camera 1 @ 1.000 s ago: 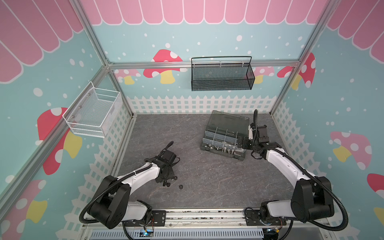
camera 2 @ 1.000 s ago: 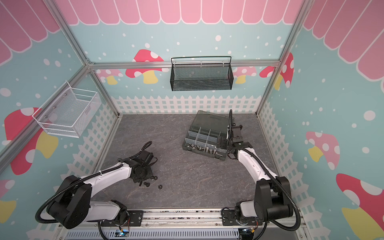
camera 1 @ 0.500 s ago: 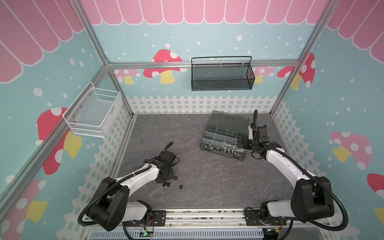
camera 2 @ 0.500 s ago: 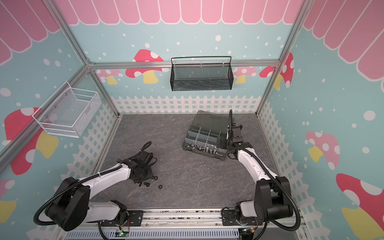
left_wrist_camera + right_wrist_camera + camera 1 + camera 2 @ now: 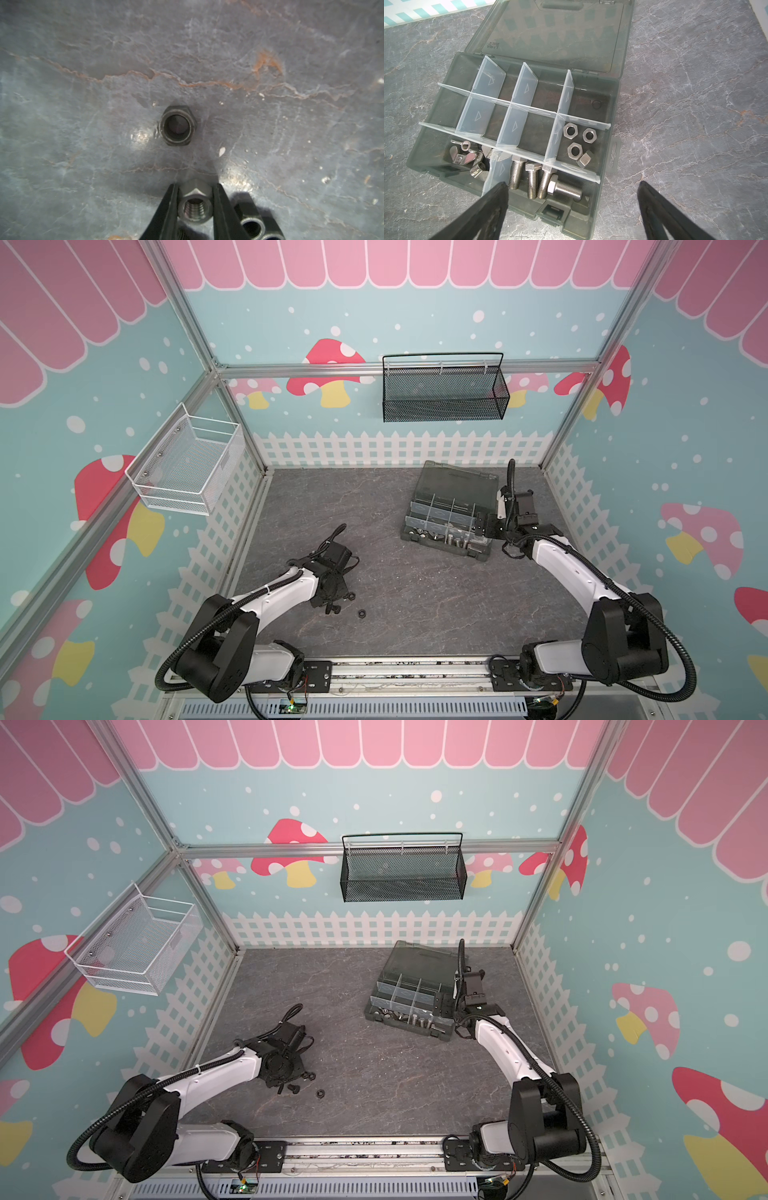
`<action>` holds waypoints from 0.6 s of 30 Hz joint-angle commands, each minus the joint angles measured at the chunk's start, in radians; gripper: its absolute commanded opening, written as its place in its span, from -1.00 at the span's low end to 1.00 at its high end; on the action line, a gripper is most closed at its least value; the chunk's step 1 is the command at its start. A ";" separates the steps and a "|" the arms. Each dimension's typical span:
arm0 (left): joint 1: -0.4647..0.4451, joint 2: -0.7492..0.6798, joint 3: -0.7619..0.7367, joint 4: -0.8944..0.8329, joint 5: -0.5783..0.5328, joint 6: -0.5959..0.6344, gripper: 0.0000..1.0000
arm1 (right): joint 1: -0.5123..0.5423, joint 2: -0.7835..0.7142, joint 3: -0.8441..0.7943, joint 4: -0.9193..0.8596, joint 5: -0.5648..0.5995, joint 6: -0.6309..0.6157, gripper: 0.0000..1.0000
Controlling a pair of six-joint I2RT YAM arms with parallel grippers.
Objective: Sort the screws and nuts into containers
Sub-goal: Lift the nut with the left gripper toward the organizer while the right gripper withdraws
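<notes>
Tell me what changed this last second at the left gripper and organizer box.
No visible shift in the top views. Left gripper stays down among the loose black nuts, pinching one dark hex nut; right gripper stays open at the grey plastic organizer box.

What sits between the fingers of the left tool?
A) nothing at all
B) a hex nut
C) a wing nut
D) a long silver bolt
B: in the left wrist view a hex nut stands on edge between the two fingers of the left tool, with its threaded hole facing the camera.
</notes>
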 commanded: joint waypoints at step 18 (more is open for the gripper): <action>-0.097 0.000 0.275 0.010 -0.103 0.069 -0.89 | -0.005 -0.097 -0.055 0.026 0.068 0.060 0.96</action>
